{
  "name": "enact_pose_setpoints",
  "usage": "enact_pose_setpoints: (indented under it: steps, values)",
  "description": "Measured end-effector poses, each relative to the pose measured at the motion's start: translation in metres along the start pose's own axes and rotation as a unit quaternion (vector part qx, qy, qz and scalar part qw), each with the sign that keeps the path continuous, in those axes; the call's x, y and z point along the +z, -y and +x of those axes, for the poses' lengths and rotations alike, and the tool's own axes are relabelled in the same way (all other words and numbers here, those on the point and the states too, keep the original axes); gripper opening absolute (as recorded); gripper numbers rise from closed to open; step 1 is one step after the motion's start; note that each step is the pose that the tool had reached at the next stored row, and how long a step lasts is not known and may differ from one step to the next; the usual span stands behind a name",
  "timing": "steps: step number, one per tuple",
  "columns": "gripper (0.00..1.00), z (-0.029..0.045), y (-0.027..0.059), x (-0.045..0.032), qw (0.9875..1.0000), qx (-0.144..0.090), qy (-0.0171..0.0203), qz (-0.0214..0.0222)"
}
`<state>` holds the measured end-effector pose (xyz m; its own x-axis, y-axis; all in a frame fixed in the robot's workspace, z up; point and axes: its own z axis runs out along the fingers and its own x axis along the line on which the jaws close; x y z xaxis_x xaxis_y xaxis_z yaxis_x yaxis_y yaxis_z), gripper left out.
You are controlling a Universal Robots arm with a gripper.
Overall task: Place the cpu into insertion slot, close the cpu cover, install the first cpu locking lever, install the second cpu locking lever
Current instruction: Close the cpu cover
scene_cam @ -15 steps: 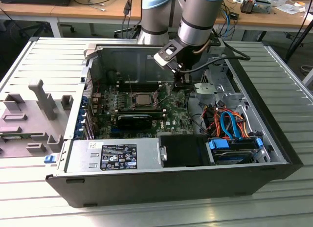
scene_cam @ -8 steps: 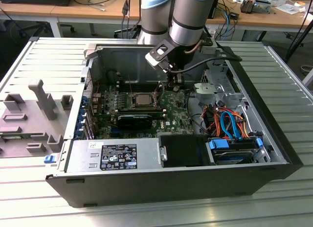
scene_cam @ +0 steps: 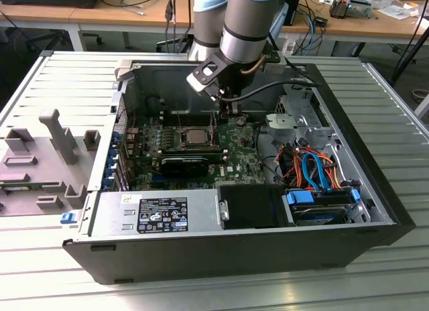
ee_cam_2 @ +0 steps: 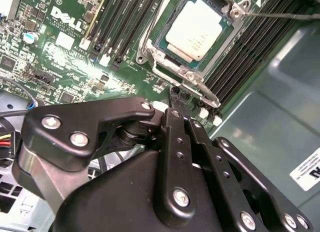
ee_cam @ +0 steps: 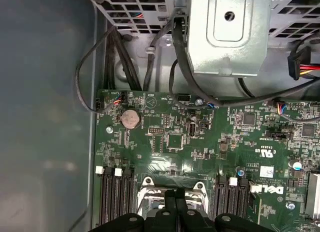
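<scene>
Inside the computer case: a green board lies flat on the floor of the case, which rests open on a ribbed metal table.
Chip: the small square chip with its pale metal top sits down in the socket near the middle of the board; in the second wrist view the chip lies level.
Frame: the thin silvery frame stands raised on the gripper's side of the socket, leaving the chip uncovered.
Rod: a thin metal rod runs out from one corner of the socket, over the long black memory slots.
Pincer: the gripper points down at the board just beside the socket, on the exterior view's right of it. In both wrist views its black fingers are pressed together with nothing seen between them, the tips close to the socket's edge; I cannot tell whether they touch the board.
Behind the board: a round coin battery sits on the board, a grey metal drive cage stands past its edge, and black cables run down from the cage.
Exterior view's right: orange and blue cables bunch above a drive.
Exterior view's left: a grey moulded tray lies on the table beside the case.
</scene>
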<state>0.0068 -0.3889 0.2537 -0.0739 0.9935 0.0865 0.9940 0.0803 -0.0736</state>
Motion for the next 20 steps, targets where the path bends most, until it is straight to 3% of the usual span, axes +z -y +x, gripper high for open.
enact_pose_setpoints:
  steps: [1,4,20]
  values:
    - [0.11,0.0000,0.0020,0.0002,0.9999,-0.014,-0.0008,0.0011]
    - [0.11,0.0001,0.0050,0.0008,0.9997,-0.025,-0.0006,0.0020]
    - [0.11,-0.0041,0.0356,0.0154,0.9990,-0.044,-0.0030,0.0033]
